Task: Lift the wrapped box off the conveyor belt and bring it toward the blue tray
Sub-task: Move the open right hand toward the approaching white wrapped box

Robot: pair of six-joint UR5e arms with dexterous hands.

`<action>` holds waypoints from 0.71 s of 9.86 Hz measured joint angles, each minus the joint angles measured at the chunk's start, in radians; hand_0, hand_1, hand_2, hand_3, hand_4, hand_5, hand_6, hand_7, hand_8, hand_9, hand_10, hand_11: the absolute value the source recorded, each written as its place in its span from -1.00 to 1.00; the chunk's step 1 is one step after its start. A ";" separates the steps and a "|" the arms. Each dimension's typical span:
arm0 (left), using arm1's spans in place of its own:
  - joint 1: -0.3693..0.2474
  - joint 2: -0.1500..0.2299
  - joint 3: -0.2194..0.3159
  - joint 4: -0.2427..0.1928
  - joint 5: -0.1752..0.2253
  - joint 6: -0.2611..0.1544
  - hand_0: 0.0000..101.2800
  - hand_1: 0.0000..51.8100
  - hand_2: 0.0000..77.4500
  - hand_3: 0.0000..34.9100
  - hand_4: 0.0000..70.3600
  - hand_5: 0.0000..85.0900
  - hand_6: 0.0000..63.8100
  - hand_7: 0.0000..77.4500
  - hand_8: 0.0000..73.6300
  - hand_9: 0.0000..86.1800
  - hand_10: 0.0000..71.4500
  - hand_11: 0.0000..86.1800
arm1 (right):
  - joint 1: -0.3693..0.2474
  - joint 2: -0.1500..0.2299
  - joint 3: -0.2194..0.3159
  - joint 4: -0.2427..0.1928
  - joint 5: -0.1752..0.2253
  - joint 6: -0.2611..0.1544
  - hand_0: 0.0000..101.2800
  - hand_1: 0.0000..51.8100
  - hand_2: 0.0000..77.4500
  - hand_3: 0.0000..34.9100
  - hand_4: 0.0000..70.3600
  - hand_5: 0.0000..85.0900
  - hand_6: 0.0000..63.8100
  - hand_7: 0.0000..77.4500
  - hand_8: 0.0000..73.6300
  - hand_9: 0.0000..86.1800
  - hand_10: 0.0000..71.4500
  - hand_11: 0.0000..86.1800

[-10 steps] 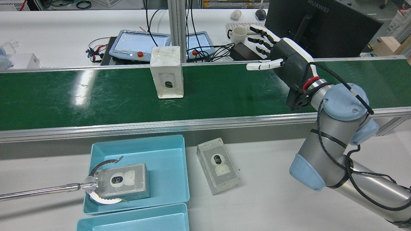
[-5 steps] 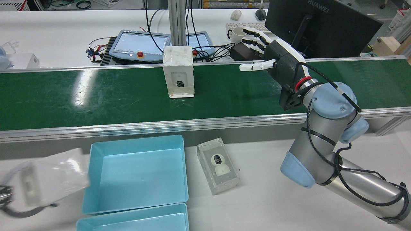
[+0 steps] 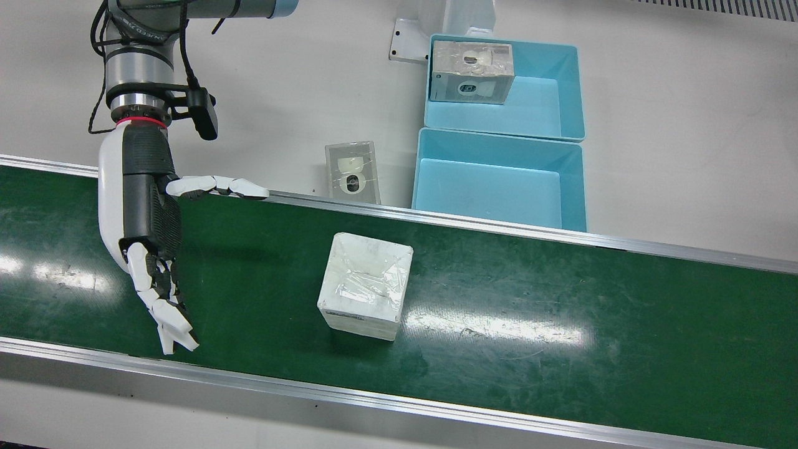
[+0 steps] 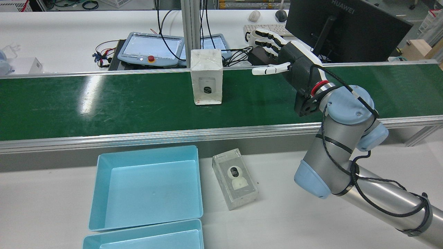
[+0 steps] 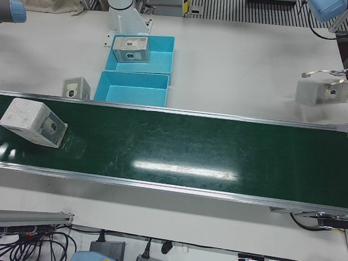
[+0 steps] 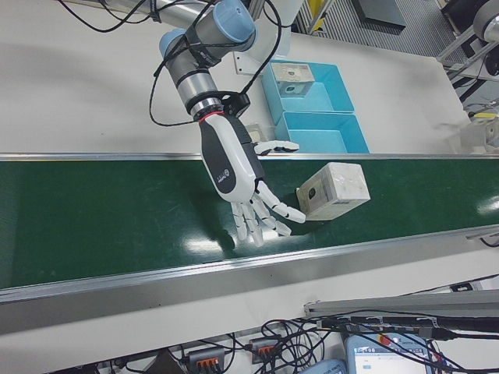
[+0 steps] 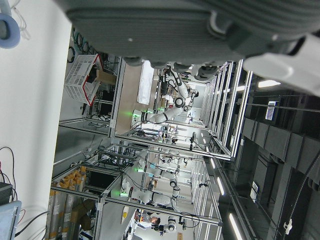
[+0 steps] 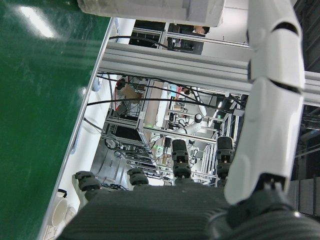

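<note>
Wrapped box upright on the green conveyor belt, near but clear of the right robot hand, fingers spread, holding nothing. Blue tray empty on the white surface in the rear view. Only in the front views: another box in the farther tray. Left robot hand's state: open.

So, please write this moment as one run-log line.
right hand: open, beside box | white plastic-wrapped box: upright on green conveyor belt, ungrasped | light blue plastic tray: empty
</note>
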 joint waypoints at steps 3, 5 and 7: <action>0.000 0.000 0.000 0.000 0.000 0.000 -1.00 -1.00 -0.99 -1.00 -1.00 -0.99 -1.00 -0.99 -0.99 -1.00 -1.00 -1.00 | -0.006 0.019 -0.023 0.001 0.001 0.000 -0.10 -0.52 -0.59 0.72 -0.81 -0.56 -1.00 -0.54 -0.99 -0.86 -0.92 -0.86; 0.000 0.000 0.000 0.000 0.000 0.000 -1.00 -1.00 -0.97 -1.00 -1.00 -0.99 -1.00 -0.99 -0.99 -1.00 -0.98 -1.00 | -0.017 0.028 -0.033 0.001 0.003 0.000 -0.11 -0.52 -0.59 0.71 -0.81 -0.55 -1.00 -0.52 -1.00 -0.87 -0.92 -0.86; 0.000 0.000 0.000 0.000 0.000 0.000 -1.00 -1.00 -0.99 -1.00 -1.00 -0.99 -1.00 -0.99 -0.99 -1.00 -0.98 -1.00 | -0.029 0.031 -0.041 0.002 0.004 0.001 -0.12 -0.52 -0.59 0.71 -0.81 -0.55 -1.00 -0.54 -1.00 -0.87 -0.92 -0.86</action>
